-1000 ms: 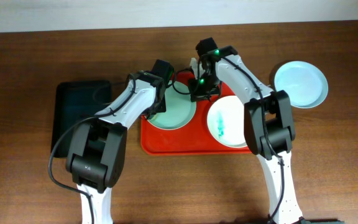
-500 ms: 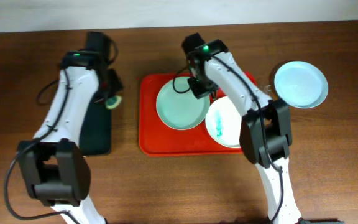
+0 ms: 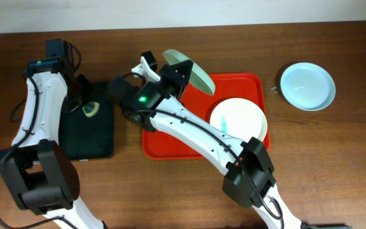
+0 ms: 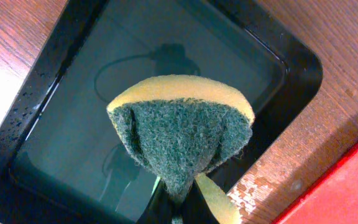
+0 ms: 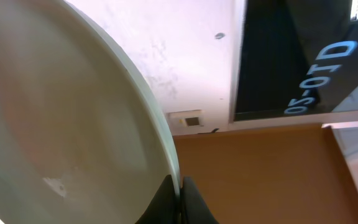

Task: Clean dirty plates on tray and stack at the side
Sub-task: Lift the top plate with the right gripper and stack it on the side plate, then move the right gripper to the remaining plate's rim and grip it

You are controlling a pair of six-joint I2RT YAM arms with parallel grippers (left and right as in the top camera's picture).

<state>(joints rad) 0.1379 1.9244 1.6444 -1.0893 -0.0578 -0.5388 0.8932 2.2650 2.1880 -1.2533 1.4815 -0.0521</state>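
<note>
My right gripper (image 3: 178,75) is shut on the rim of a pale mint plate (image 3: 194,71) and holds it tilted on edge above the red tray's (image 3: 170,143) left part. In the right wrist view the plate (image 5: 55,124) fills the left side, pinched between the fingers (image 5: 180,186). A white plate (image 3: 239,124) with a teal smear lies on the tray's right half. A pale blue plate (image 3: 307,86) lies on the table at the right. My left gripper (image 3: 86,108) is shut on a green and yellow sponge (image 4: 182,134) over the black tray (image 4: 61,143).
The black tray (image 3: 88,137) lies left of the red tray and holds shallow water. Bare wooden table (image 3: 335,165) lies in front and to the right. My right arm (image 3: 196,133) stretches across the red tray.
My right gripper lifted the mint plate off the red tray and tipped it on edge. My left gripper moved the sponge up over the black tray.
</note>
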